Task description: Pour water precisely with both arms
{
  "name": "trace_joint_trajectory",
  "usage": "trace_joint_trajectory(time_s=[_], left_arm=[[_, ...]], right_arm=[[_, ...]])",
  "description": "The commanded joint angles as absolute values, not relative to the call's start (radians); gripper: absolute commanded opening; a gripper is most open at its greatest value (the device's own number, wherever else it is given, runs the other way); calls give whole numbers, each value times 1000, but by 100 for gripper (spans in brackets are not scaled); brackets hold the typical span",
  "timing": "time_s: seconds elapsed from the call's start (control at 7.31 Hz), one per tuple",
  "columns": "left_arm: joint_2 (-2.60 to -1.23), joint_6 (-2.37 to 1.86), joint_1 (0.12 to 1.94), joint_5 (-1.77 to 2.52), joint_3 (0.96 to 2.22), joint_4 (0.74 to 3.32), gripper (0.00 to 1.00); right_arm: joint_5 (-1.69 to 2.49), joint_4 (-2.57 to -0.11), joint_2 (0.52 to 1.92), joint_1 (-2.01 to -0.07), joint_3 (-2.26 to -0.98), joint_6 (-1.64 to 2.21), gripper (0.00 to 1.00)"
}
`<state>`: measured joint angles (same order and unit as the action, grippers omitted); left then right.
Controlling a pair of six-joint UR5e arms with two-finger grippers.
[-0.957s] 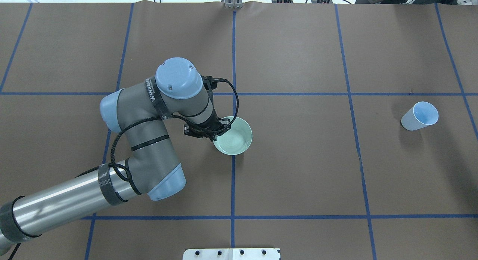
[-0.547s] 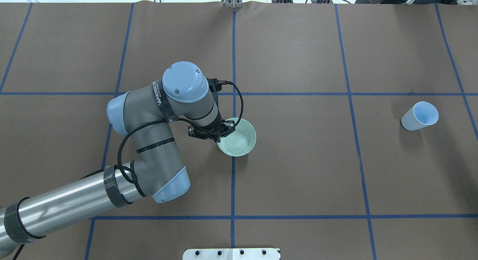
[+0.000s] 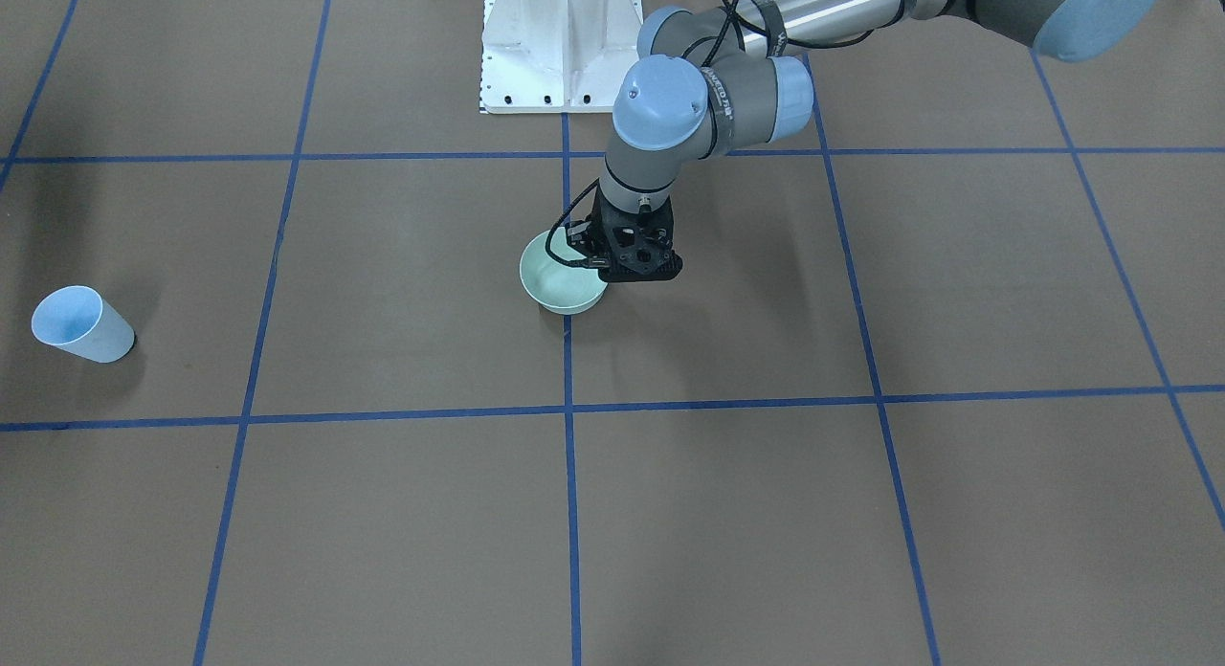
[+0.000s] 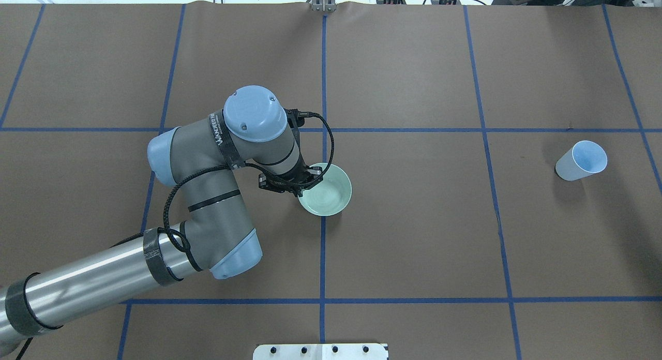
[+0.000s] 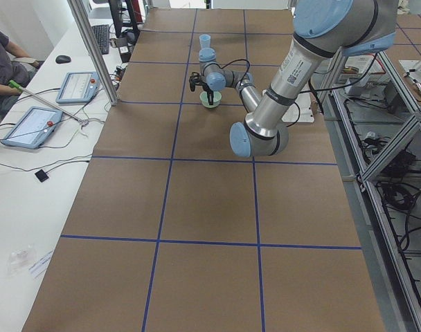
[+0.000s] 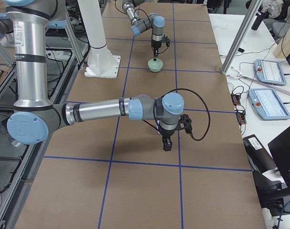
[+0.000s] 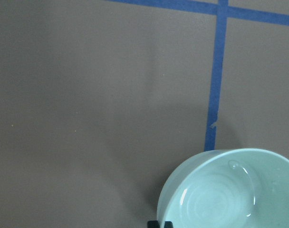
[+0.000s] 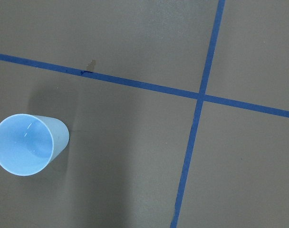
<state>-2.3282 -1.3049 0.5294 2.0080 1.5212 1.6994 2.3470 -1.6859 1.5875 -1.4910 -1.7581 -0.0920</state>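
My left gripper (image 4: pixel 304 183) is shut on the near-left rim of a pale green bowl (image 4: pixel 328 192), which is at the table's middle. In the front view the gripper (image 3: pixel 612 269) comes down on the bowl's (image 3: pixel 560 285) right rim. No water can be made out, only glints on the bowl's inside, in the left wrist view. A light-blue cup (image 4: pixel 580 161) stands alone at the far right, and it also shows in the right wrist view (image 8: pixel 28 145). My right gripper (image 6: pixel 167 144) points down above the table; I cannot tell whether it is open or shut.
The white pedestal base (image 3: pixel 560 44) stands at the robot's edge of the table. Blue tape lines (image 4: pixel 323 246) divide the brown table cover into squares. An operator's desk with tablets (image 5: pixel 30 124) and a metal post (image 5: pixel 93 55) flank the table's far side.
My left arm moved the bowl slightly right, then a touch back left. The cup has not moved.
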Motion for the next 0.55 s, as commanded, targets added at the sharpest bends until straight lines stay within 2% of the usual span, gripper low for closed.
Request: trace_joint_trajectory(time_s=[0.0, 0.14, 0.41], left_arm=[[-2329, -1305, 529, 2008, 1520, 1698, 99], [-2332, -1310, 549, 2009, 1538, 1698, 100], [-2294, -1310, 639, 2076, 1667, 1684, 100]], right_arm=[[2345, -1686, 1588, -1491, -1756, -94, 99], [2339, -1686, 1568, -1476, -1756, -92, 99], [2342, -1683, 1565, -1474, -1767, -92, 100]])
